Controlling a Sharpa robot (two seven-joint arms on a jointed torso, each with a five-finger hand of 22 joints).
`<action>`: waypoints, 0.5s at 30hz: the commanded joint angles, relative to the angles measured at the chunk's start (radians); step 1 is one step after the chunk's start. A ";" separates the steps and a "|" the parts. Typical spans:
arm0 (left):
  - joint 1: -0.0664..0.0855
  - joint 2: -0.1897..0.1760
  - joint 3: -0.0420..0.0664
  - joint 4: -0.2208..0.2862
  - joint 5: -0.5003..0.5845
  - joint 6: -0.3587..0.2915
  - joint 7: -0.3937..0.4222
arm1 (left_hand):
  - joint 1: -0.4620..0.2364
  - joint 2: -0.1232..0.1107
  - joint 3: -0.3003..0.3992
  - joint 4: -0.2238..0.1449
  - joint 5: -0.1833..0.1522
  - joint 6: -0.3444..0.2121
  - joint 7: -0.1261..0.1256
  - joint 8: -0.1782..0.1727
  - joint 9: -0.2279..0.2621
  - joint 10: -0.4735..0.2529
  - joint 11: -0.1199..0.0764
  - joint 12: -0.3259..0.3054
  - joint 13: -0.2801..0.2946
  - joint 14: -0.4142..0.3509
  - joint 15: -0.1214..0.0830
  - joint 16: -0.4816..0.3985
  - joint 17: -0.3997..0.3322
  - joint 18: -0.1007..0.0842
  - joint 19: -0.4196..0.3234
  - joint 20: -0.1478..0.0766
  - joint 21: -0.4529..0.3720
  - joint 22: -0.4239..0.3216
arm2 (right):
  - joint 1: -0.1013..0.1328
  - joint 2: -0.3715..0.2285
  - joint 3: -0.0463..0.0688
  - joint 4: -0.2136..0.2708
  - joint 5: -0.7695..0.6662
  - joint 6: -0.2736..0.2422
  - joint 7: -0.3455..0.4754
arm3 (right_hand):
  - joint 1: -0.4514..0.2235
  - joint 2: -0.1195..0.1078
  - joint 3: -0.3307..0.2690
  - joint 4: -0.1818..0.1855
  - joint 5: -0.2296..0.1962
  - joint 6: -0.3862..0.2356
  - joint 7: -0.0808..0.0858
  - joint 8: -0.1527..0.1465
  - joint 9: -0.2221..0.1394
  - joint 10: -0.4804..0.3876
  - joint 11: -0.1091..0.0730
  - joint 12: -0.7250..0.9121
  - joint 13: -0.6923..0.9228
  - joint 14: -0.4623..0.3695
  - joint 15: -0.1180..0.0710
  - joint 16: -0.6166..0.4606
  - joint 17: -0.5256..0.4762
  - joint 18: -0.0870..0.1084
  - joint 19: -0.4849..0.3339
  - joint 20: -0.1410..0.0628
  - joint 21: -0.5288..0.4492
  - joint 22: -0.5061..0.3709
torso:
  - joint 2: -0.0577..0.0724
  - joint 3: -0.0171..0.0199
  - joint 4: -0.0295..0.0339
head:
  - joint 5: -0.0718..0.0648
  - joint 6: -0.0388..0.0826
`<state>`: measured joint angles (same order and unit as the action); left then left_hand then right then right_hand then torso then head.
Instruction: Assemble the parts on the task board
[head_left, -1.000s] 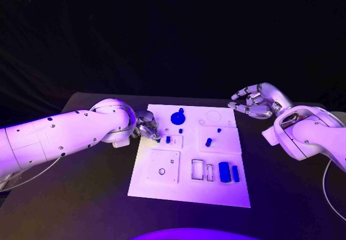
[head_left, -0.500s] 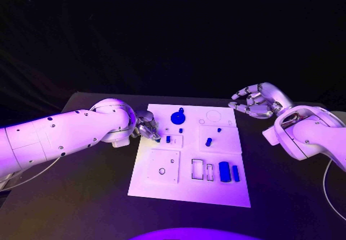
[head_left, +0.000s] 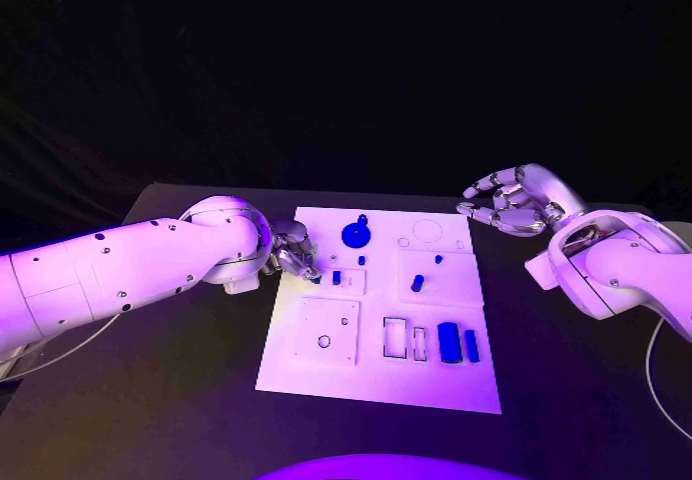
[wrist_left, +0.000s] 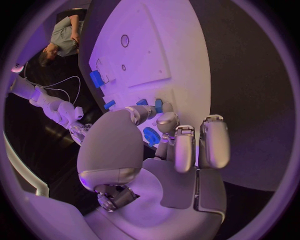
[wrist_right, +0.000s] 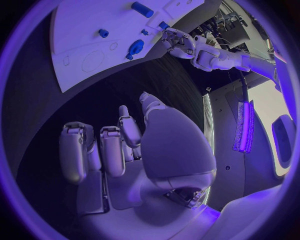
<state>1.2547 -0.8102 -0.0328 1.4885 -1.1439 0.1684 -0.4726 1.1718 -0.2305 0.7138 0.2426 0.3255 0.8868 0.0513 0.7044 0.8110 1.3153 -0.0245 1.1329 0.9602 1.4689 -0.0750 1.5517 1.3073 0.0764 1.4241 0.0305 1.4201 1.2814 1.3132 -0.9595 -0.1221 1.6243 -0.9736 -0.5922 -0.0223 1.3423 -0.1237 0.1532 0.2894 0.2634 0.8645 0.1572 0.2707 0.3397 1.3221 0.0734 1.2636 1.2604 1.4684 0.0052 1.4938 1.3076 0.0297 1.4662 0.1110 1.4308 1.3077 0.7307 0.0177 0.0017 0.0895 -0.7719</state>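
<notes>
We see one black surface (head_left: 173, 400) with one white task board (head_left: 378, 370) lying flat in the middle of it. Two white arms reach in, one from each side.

The left hand (head_left: 294, 250) sits at the board's left edge, its fingers (wrist_left: 177, 150) bent down close to a small blue part (head_left: 336, 278). We cannot tell if they grip it or just touch it.

The right hand (head_left: 512, 203) hangs over the dark surface just past the board's far right corner, fingers curled in loosely and holding nothing.

We count about seven blue parts on the board. A round blue part (head_left: 355, 236) lies near the far edge. A fat blue cylinder (head_left: 449, 343) and a thin blue bar (head_left: 472, 346) lie side by side near the right edge. Another small blue peg (head_left: 417, 284) stands in the middle.
</notes>
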 joint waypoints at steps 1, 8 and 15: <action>-0.002 0.002 -0.001 0.003 0.007 0.031 -0.007 | -0.015 -0.005 0.216 -0.210 0.010 0.009 0.000 0.005 0.001 0.006 0.000 0.005 0.000 0.096 -0.007 0.007 0.243 -0.013 0.007 -0.002 0.004 0.002 | -0.001 0.000 0.000 0.001 -0.011 0.005 0.006 | -0.005 0.001 -0.003 -0.002 0.006 -0.005 -0.001 0.006 -0.001 -0.007 -0.002 -0.004 -0.001 0.058 -0.007 -0.006 0.071 0.006 0.026 -0.007 -0.006 0.183 | 0.000 0.0002 -0.0001 | 0.000 -0.003; -0.002 0.005 -0.001 0.002 0.024 0.030 -0.010 | -0.064 -0.011 0.186 -0.187 0.016 0.027 -0.015 0.017 0.010 0.024 -0.011 0.011 0.009 0.098 -0.014 0.011 0.249 -0.014 0.008 -0.007 0.005 0.006 | -0.001 0.000 0.000 0.000 -0.011 0.005 0.006 | -0.005 0.001 -0.003 -0.002 0.006 -0.005 -0.001 0.006 -0.001 -0.007 -0.002 -0.004 -0.001 0.058 -0.007 -0.006 0.071 0.006 0.026 -0.007 -0.006 0.183 | 0.000 0.0000 -0.0003 | 0.000 -0.003; -0.002 0.010 -0.001 -0.005 0.028 0.019 -0.014 | -0.130 -0.006 0.115 -0.126 0.003 0.040 -0.027 0.016 0.011 0.029 -0.019 0.011 0.011 0.098 -0.022 0.011 0.250 -0.014 0.008 -0.014 0.003 0.006 | -0.001 -0.001 0.000 0.001 -0.011 0.005 0.006 | -0.005 0.001 -0.003 -0.001 0.007 -0.006 -0.001 0.007 -0.001 -0.007 -0.002 -0.004 -0.002 0.059 -0.008 -0.005 0.075 0.006 0.027 -0.007 -0.005 0.184 | 0.000 0.0006 -0.0003 | -0.001 -0.003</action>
<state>1.2551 -0.8042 -0.0328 1.4831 -1.1315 0.1730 -0.4824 1.0511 -0.2388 0.8017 0.1483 0.3323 0.9116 0.0380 0.7162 0.8240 1.3390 -0.0411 1.1384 0.9714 1.4687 -0.0894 1.5566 1.3081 0.0763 1.4314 0.0232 1.4201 1.2872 1.3126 -0.9601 -0.1224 1.6240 -0.9738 -0.5922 -0.0223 1.3423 -0.1237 0.1532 0.2894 0.2634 0.8645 0.1572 0.2707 0.3398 1.3221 0.0734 1.2636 1.2585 1.4684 0.0051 1.4938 1.3075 0.0297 1.4662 0.1110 1.4261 1.3075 0.7302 0.0182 0.0013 0.0894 -0.7748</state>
